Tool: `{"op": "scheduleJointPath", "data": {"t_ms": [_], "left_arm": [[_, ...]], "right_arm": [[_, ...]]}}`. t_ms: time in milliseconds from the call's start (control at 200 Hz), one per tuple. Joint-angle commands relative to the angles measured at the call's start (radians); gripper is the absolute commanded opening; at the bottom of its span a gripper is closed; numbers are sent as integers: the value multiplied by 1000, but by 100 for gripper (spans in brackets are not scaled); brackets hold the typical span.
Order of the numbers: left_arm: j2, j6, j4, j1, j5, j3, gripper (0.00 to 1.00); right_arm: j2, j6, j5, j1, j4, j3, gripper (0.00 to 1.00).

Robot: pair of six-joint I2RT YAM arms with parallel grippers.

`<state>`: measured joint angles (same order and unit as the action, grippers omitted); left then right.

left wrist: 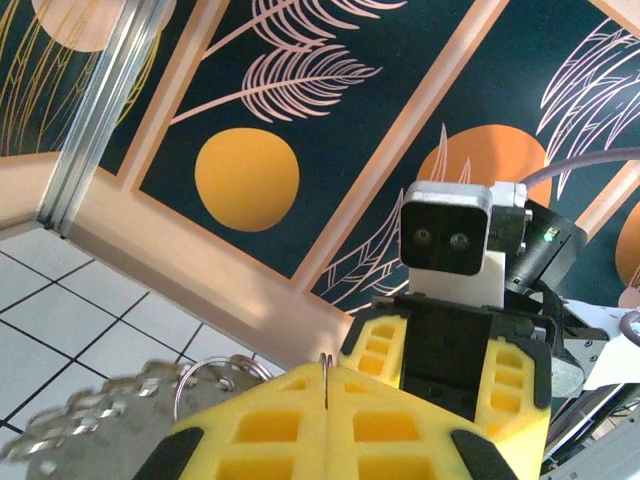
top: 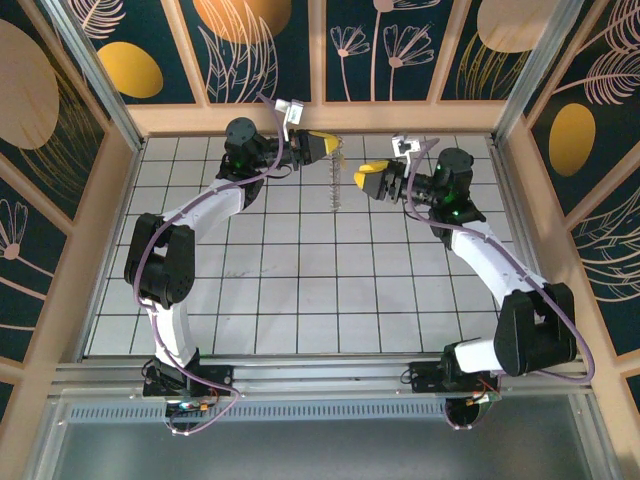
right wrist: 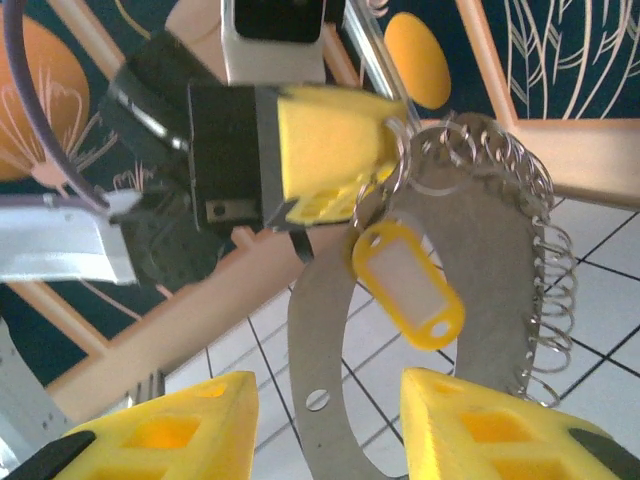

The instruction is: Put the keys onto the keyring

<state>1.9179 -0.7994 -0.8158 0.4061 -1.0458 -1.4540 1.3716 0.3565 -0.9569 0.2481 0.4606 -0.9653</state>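
Observation:
The keyring [top: 336,182] hangs long and narrow above the far middle tiles. My left gripper [top: 327,147] is shut on its top. In the left wrist view, a thin wire ring is pinched between the closed yellow pads of the left gripper [left wrist: 327,372]. In the right wrist view the keyring [right wrist: 322,330] is a flat grey strap loop edged with several split rings, and a yellow plastic tag [right wrist: 408,283] dangles from it. My right gripper [right wrist: 322,425] stands open just short of the loop, with nothing between its fingers [right wrist: 180,430]. It is also to the right of the loop [top: 366,181]. The keys are out of view.
The white tiled floor [top: 300,290] spreads out below both arms. A wooden rail [top: 300,118] and patterned back wall stand close behind the left gripper. Metal corner posts [top: 95,70] and side walls box in the space.

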Motion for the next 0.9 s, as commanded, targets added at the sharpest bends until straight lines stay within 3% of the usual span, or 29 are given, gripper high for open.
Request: {"op": "scheduleJointPath", "data": {"t_ms": [0, 355, 896], "left_arm": [[-4, -20, -73, 7, 3, -22, 0], [1, -54, -109, 8, 5, -9, 0], [4, -60, -115, 10, -2, -12, 0]], "right_arm": [[19, 146, 69, -6, 166, -40, 42], [159, 476, 127, -1, 517, -73, 40], [237, 457, 133, 55, 488, -166, 32]]}}
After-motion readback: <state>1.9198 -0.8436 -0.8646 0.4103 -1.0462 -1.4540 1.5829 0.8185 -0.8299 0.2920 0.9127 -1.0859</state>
